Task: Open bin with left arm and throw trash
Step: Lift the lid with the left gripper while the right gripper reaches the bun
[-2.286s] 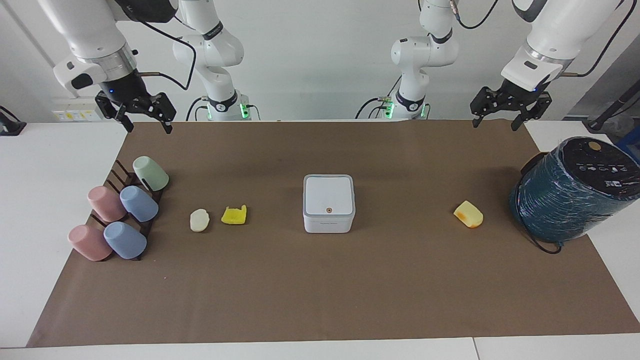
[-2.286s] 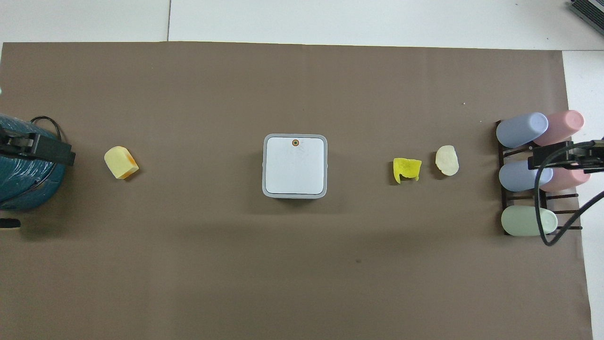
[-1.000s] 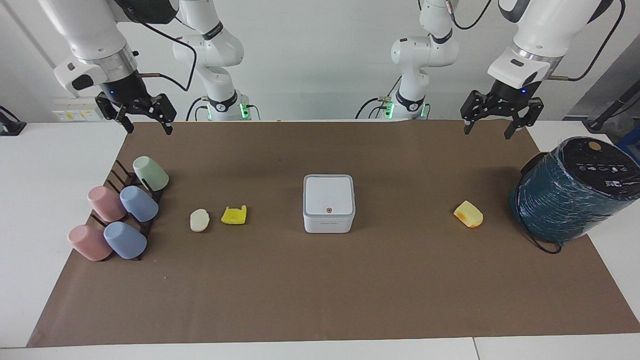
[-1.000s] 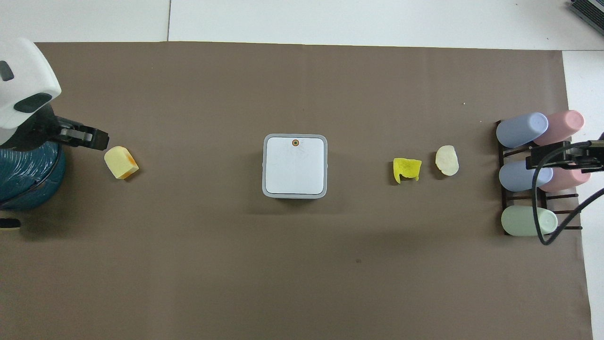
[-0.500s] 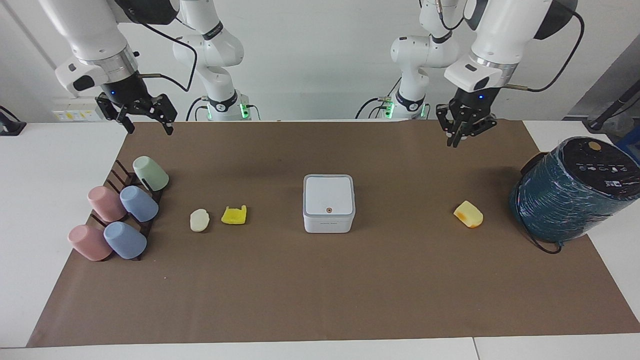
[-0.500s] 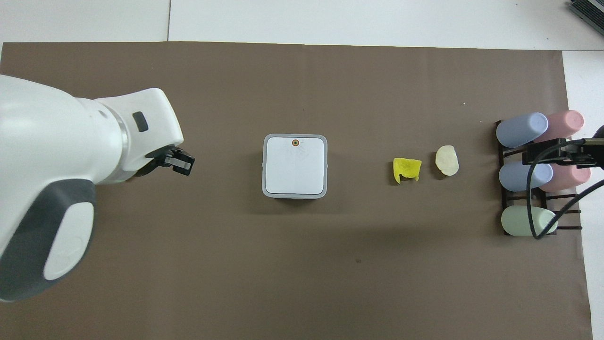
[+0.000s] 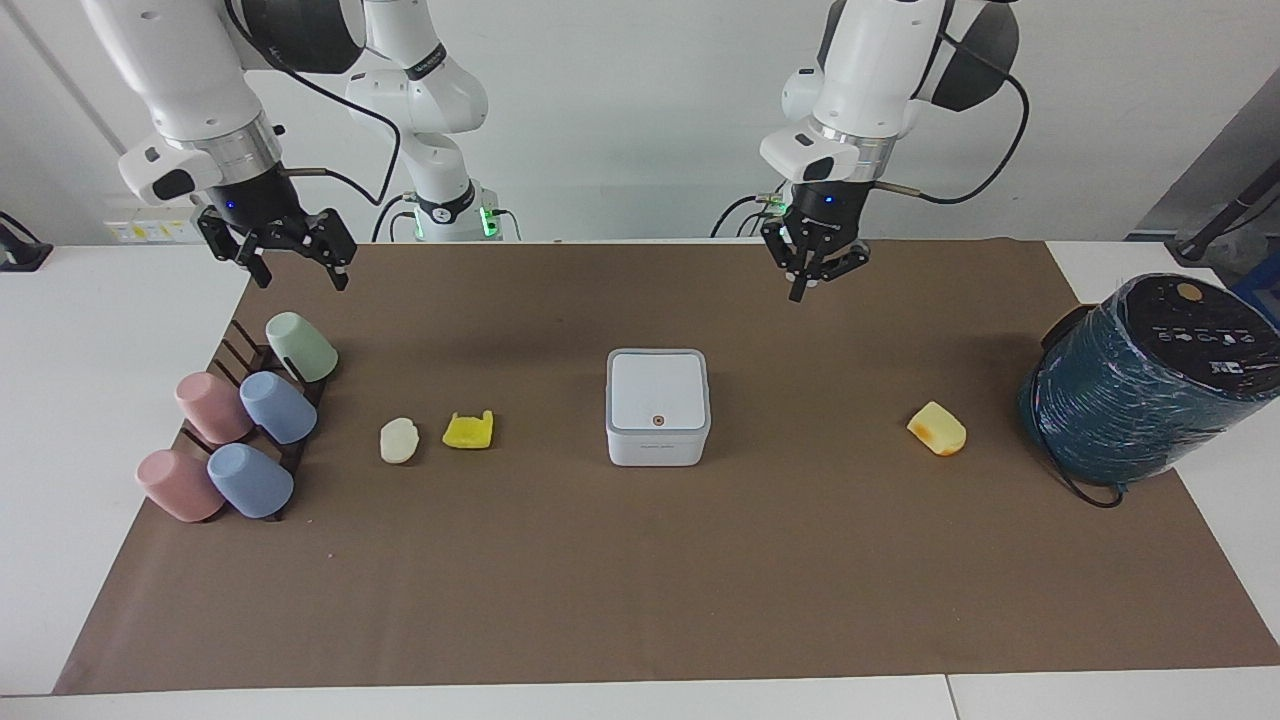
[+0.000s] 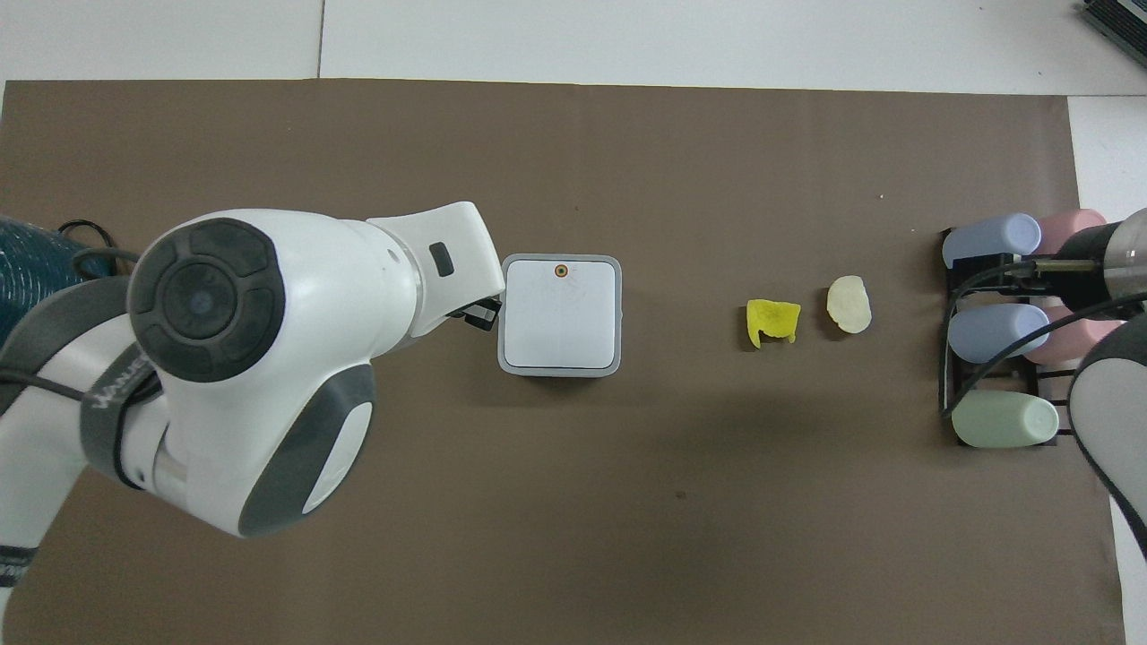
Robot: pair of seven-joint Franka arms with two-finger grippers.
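Note:
The bin (image 7: 657, 400) (image 8: 560, 313), a small white box, stands mid-mat with its lid down and the orange button (image 7: 657, 420) on top. My left gripper (image 7: 803, 290) hangs shut and empty in the air over the mat, beside the bin toward the left arm's end; from overhead the left arm covers nearly all of it. Trash lies on the mat: a cream lump (image 7: 398, 440) (image 8: 849, 305) and a bright yellow piece (image 7: 468, 430) (image 8: 772, 322) toward the right arm's end, and a pale wedge (image 7: 937, 428) toward the left arm's end. My right gripper (image 7: 300, 278) moves, open, over the mat's corner above the cup rack.
A big dark teal wrapped cylinder (image 7: 1150, 380) (image 8: 36, 260) stands at the left arm's end of the brown mat (image 7: 640, 580). A dark rack with several pastel cups (image 7: 240, 420) (image 8: 1004, 331) sits at the right arm's end.
My left arm has swung from above the teal cylinder's end toward the bin, and its gripper has gone from open to shut. The right gripper has come down a little.

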